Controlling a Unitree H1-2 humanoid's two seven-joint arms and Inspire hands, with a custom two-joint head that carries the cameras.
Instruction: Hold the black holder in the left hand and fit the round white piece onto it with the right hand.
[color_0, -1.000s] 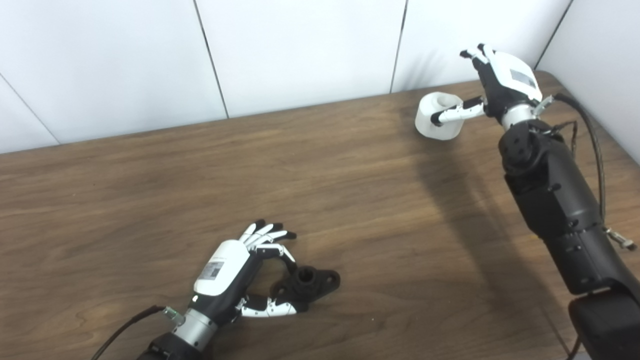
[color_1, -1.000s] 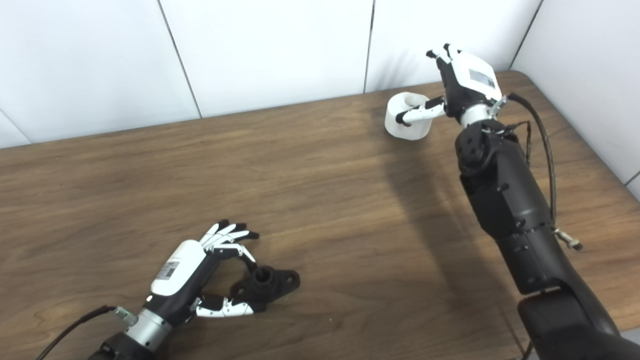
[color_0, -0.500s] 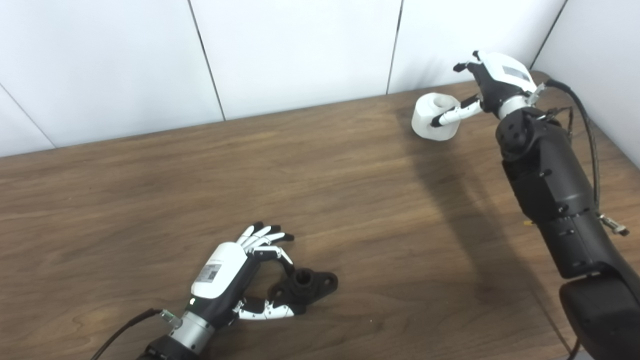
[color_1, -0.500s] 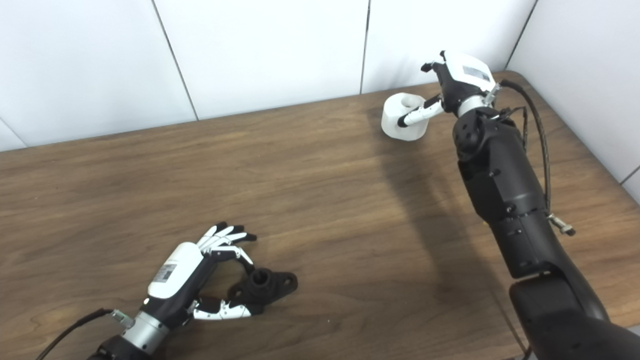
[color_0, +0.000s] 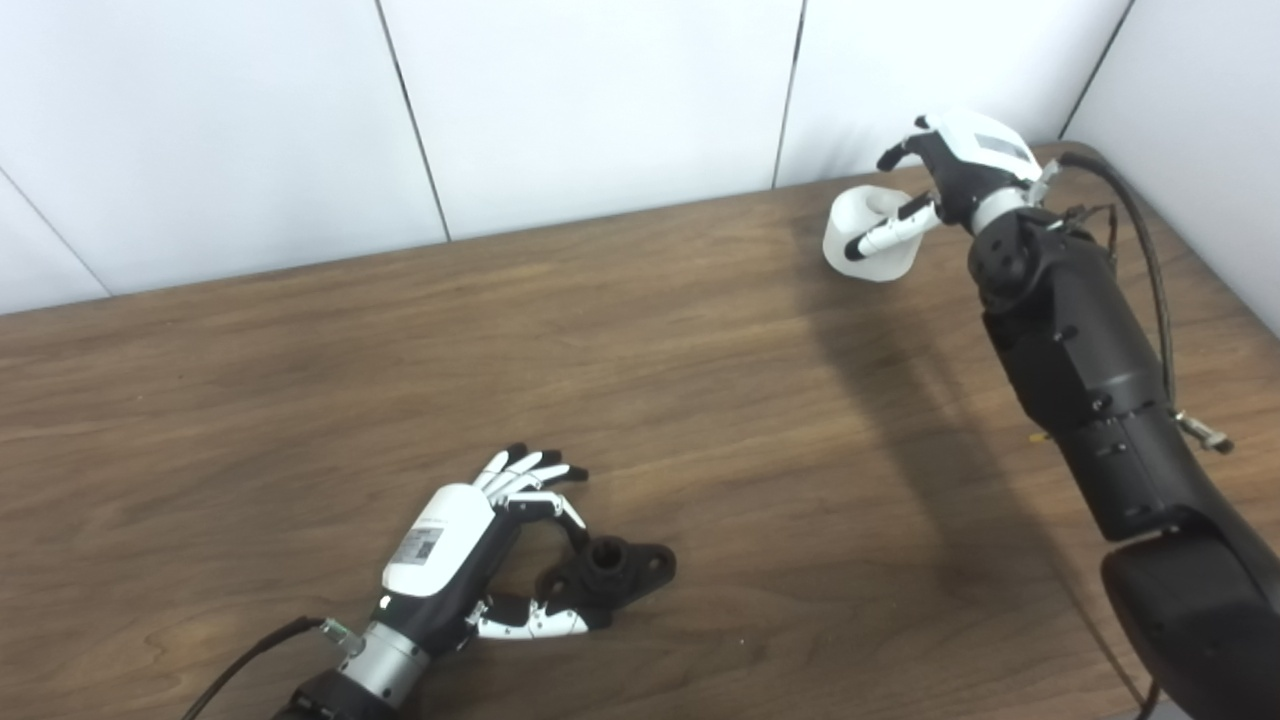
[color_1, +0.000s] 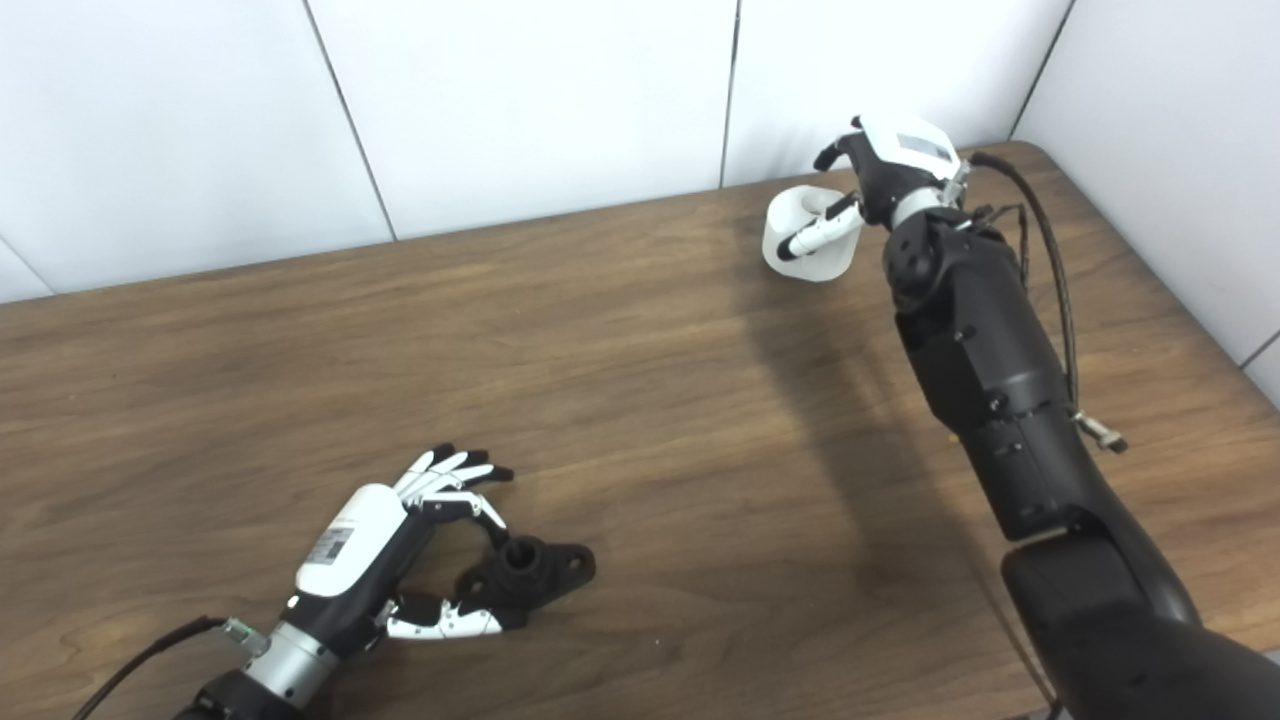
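The table (color_0: 640, 330) is of dark wood with a clear grain and a soft sheen. The black holder (color_0: 612, 574) looks like matt plastic, and the round white piece (color_0: 868, 240) like smooth, slightly translucent plastic. Both hands have glossy white shells over matt black parts.

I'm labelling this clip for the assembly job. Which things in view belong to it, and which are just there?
Part of the job:
- black holder, lying on the table, at the left hand
- round white piece, tilted, in the right hand

Just there:
- wooden table
- white wall panels
- nothing else lies loose on the table
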